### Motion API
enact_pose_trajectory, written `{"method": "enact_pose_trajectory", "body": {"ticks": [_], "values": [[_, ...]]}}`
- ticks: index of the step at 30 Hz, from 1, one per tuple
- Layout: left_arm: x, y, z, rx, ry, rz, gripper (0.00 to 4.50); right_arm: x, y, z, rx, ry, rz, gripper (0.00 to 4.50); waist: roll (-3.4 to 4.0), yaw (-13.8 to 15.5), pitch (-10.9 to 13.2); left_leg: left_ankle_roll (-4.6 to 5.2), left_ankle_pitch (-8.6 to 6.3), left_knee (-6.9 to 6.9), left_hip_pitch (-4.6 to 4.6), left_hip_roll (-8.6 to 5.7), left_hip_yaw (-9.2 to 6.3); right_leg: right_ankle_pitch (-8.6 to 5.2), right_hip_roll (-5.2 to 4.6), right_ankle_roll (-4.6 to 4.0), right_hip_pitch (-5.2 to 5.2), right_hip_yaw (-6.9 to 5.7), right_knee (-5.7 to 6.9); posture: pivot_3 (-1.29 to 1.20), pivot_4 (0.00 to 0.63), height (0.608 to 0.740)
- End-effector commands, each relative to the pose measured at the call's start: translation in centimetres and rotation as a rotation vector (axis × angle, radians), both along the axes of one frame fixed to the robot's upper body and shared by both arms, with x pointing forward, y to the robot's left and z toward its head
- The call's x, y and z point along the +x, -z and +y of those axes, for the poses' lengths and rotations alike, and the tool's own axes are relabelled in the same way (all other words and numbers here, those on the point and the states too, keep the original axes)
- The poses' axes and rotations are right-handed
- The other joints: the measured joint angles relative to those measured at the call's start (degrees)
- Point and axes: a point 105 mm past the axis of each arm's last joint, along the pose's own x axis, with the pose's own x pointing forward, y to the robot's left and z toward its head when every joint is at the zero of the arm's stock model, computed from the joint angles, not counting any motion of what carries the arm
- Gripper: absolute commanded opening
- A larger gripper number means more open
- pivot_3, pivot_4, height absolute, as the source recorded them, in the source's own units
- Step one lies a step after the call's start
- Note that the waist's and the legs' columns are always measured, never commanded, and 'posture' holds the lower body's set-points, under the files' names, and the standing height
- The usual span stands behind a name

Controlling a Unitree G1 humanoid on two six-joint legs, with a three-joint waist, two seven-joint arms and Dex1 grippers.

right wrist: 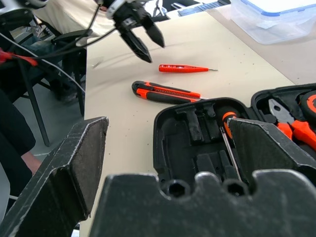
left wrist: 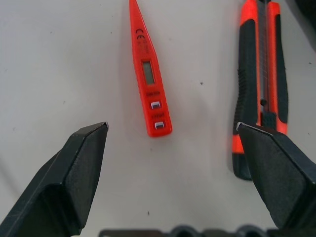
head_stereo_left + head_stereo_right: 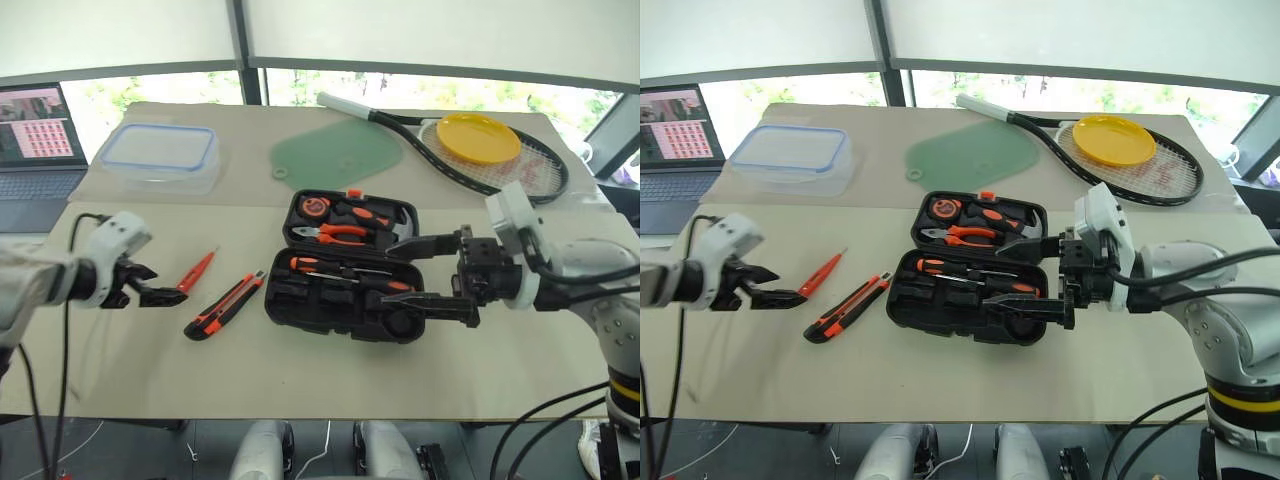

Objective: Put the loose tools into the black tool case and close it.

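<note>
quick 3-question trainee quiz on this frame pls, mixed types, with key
1. True or false: the tool case lies open on the table.
2. Which loose tool lies closest to the case?
A. utility knife
B. slim orange screwdriver
C. tennis racket
3. Fill in: the left gripper hovers with open jaws beside the slim orange ____.

Key
1. True; the right gripper, also open and empty, sits over its right end.
2. A
3. screwdriver

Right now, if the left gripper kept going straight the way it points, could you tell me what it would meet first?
Probably the slim orange screwdriver, lying between the open left gripper's fingers. The utility knife lies off to one side. Depth is unclear; it might touch the table first.
</note>
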Motion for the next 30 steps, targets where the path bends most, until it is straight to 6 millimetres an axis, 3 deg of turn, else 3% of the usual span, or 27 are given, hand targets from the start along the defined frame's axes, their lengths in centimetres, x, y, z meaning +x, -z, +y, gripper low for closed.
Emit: {"method": "enact_pose_trajectory", "body": {"ticks": [1, 5, 8, 12, 15, 21, 24, 27, 30], "values": [[1.3, 0.5, 0.3, 0.056, 0.008, 0.054, 4.5, -1.1, -0.7, 0.6, 0.02, -0.025, -0.051, 4.49, -0.01, 0.2, 0.0, 0.01, -0.01, 0.01, 0.01, -0.02, 0.0, -0.01, -0.01, 0.02, 0.01, 0.03, 0.02, 0.0, 0.15, 0.738], [3.3, 0.9, 0.0, 0.096, 0.028, 0.073, 4.5, -1.6, -0.4, 0.9, 0.027, -0.02, -0.056, 4.49, -0.09, 0.4, 0.0, 0.05, -0.02, 0.09, -0.03, -0.03, -0.04, -0.02, -0.03, 0.05, 0.02, 0.03, 0.01, 0.0, 0.15, 0.738], [4.8, 1.6, -1.3, 0.073, 0.056, 0.089, 4.5, -1.9, -0.5, 0.9, 0.035, -0.007, -0.065, 4.49, -0.11, 0.8, 0.1, 0.06, -0.02, 0.15, -0.06, -0.04, -0.1, -0.03, -0.03, 0.07, 0.04, 0.0, 0.02, 0.0, 0.15, 0.738], [5.3, 2.7, -1.8, 0.081, 0.095, 0.124, 4.5, -2.1, -0.4, 0.9, 0.037, 0.002, -0.066, 4.49, -0.1, 0.9, 0.1, 0.12, -0.03, 0.25, -0.04, -0.07, -0.16, -0.03, -0.11, 0.12, 0.13, -0.01, 0.04, 0.0, 0.15, 0.738], [5.4, 3.0, -2.0, 0.061, 0.107, 0.14, 3.78, -2.3, -0.3, 1.0, 0.034, 0.002, -0.067, 4.5, -0.08, 1.0, 0.0, 0.13, -0.03, 0.26, 0.0, -0.07, -0.21, -0.03, -0.12, 0.12, 0.17, -0.02, 0.07, 0.0, 0.15, 0.738], [5.5, 3.4, -2.1, 0.06, 0.132, 0.14, 1.55, -2.3, -0.3, 1.0, 0.031, 0.009, -0.074, 4.5, -0.08, 1.0, 0.0, 0.21, -0.07, 0.3, -0.01, -0.06, -0.23, -0.05, -0.17, 0.18, 0.2, 0.0, 0.05, 0.0, 0.15, 0.738], [6.4, 2.7, -2.6, 0.023, 0.161, 0.041, 0.44, -2.2, -0.3, 0.7, 0.025, 0.023, -0.076, 4.5, -0.07, 1.0, 0.0, 0.23, -0.09, 0.31, -0.01, -0.06, -0.23, -0.04, -0.19, 0.21, 0.21, 0.01, 0.04, 0.0, 0.15, 0.738], [6.8, 0.4, -4.0, -0.041, 0.241, -0.062, 0.41, -2.2, -0.2, 0.1, 0.02, 0.055, -0.07, 4.5, -0.09, 1.4, 0.0, 0.25, -0.09, 0.36, -0.01, -0.05, -0.26, -0.04, -0.23, 0.21, 0.22, -0.02, 0.07, 0.0, 0.15, 0.738], [6.3, -3.2, -7.1, -0.057, 0.465, -0.209, 0.41, -2.4, 0.1, -0.7, 0.011, 0.096, -0.05, 4.5, -0.19, 1.6, 0.1, 0.3, -0.11, 0.62, -0.35, 0.02, -0.37, 0.01, -0.22, 0.27, 0.09, -0.14, 0.06, 0.0, 0.15, 0.738]]}}
